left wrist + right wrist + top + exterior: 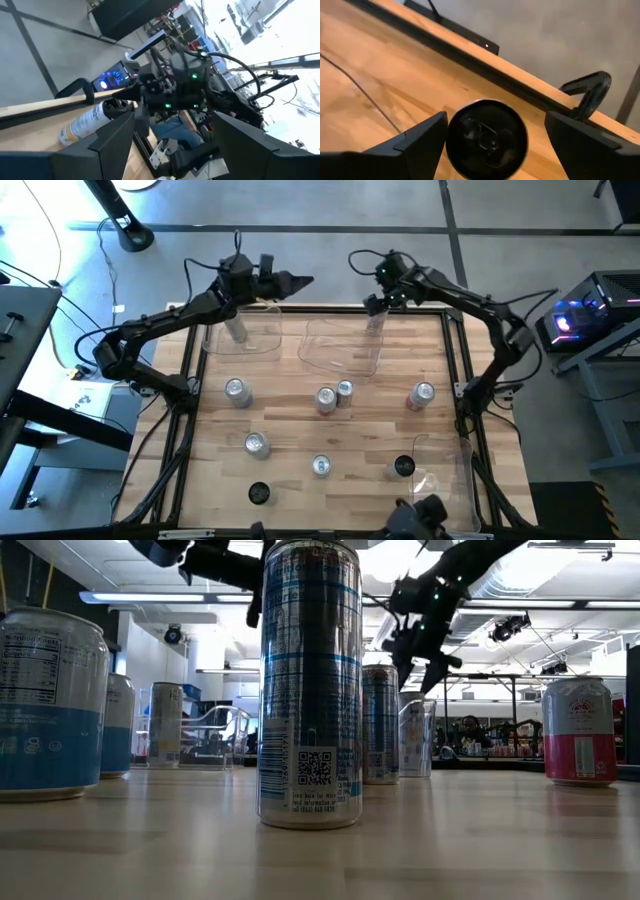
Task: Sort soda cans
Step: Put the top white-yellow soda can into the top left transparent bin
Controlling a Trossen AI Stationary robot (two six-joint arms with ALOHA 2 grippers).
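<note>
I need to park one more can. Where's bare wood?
Bare: back right, between the middle bin and the red can; also the front left corner beside the black-topped can. Crowded: centre pair of cans. Right tool hangs over that bin.

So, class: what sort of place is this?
Most likely a robotics lab or workshop: two robot arms work over a framed wooden table, a computer glows beside it, and ceiling strip lights hang above.

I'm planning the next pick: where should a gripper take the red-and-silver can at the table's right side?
Grip the red-and-silver can across its round side wall, high up, descending from above. It stands upright and apart from the other cans, so fingers fit on either side.
</note>
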